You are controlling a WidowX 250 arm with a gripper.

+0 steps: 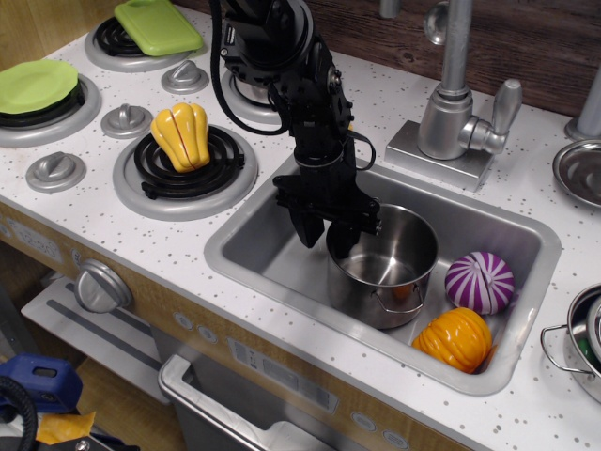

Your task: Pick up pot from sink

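A shiny steel pot (pixel 385 268) stands upright in the middle of the sink (pixel 272 249), with nothing inside it. My black gripper (pixel 325 233) is down in the sink at the pot's left rim. One finger (pixel 307 227) is outside the wall and the other is inside the pot. The jaws stand close together around the rim, so the gripper looks shut on the pot. The pot still rests on the sink floor.
A purple-and-white striped vegetable (pixel 480 282) and an orange one (pixel 454 340) lie at the sink's right end. A faucet (pixel 455 103) stands behind the sink. A yellow pepper (pixel 180 136) sits on the near burner. A second pot (pixel 258 89) stands behind the arm.
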